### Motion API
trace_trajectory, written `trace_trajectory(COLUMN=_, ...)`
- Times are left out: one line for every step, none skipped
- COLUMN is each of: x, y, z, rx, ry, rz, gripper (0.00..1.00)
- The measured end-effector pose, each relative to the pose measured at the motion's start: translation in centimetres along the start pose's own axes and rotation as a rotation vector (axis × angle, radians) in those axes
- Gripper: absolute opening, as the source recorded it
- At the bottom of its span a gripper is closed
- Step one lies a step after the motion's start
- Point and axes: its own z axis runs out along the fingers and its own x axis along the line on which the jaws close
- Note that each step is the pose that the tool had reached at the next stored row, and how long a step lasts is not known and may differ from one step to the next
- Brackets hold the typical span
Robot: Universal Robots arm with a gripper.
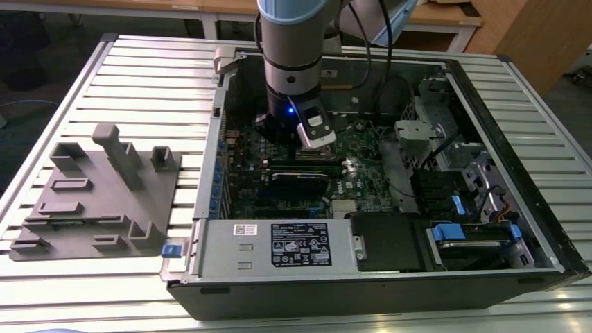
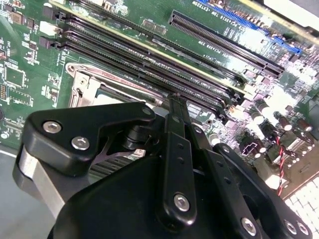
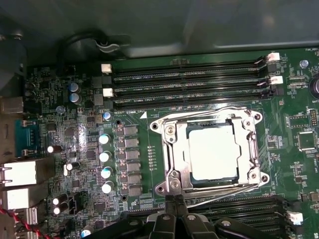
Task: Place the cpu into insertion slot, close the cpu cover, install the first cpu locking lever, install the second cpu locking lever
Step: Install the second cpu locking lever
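The cpu (image 3: 211, 151) under the cpu cover (image 3: 169, 152) — just beyond the gripper (image 3: 176, 215).

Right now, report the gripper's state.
Gripper: fingers together at the tips, holding nothing that can be seen, poised by the edge of the cpu cover, which lies down over the cpu.

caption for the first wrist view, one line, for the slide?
The cpu sits in the insertion slot under the closed cpu cover, with the hand just beside the socket.
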Motion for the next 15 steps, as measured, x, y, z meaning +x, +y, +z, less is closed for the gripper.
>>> trace_trajectory(x=0.02, y=-0.01, z=0.07, rx=0.0, ry=0.0, rz=0.0, gripper=0.11)
trace_trajectory(x=0.04, y=-0.01, z=0.13, rx=0.0, ry=0.0, rz=0.0, gripper=0.11)
trace_trajectory(x=0.06, y=-0.02, z=0.18, rx=0.0, ry=0.0, rz=0.0, gripper=0.11)
trace_trajectory(x=0.1, y=-0.03, z=0.2, rx=0.0001, ry=0.0001, rz=0.0, gripper=0.11)
trace_trajectory(x=0.14, y=-0.03, z=0.22, rx=0.0001, ry=0.0001, rz=0.0, gripper=0.11)
trace_trajectory(x=0.19, y=-0.04, z=0.25, rx=0.0, ry=0.0001, rz=0.0, gripper=0.11)
trace_trajectory(x=0.25, y=-0.04, z=0.27, rx=-0.0008, ry=0.0001, rz=0.0, gripper=0.11)
trace_trajectory(x=0.29, y=-0.05, z=0.29, rx=-0.0019, ry=0.0002, rz=0.0, gripper=0.11)
trace_trajectory(x=0.33, y=-0.05, z=0.32, rx=-0.0026, ry=0.0002, rz=0.0, gripper=0.11)
trace_trajectory(x=0.35, y=-0.06, z=0.35, rx=-0.0031, ry=0.0003, rz=0.0, gripper=0.11)
trace_trajectory(x=0.36, y=-0.07, z=0.37, rx=-0.0038, ry=0.0004, rz=0.0, gripper=0.11)
trace_trajectory(x=0.37, y=-0.07, z=0.37, rx=-0.0049, ry=0.0007, rz=0.0, gripper=0.11)
trace_trajectory(x=0.38, y=-0.08, z=0.38, rx=-0.0079, ry=0.0011, rz=0.0, gripper=0.11)
trace_trajectory(x=0.38, y=-0.08, z=0.39, rx=-0.0141, ry=0.0015, rz=0.001, gripper=0.11)
trace_trajectory(x=0.37, y=-0.09, z=0.39, rx=-0.0208, ry=0.0022, rz=0.001, gripper=0.11)
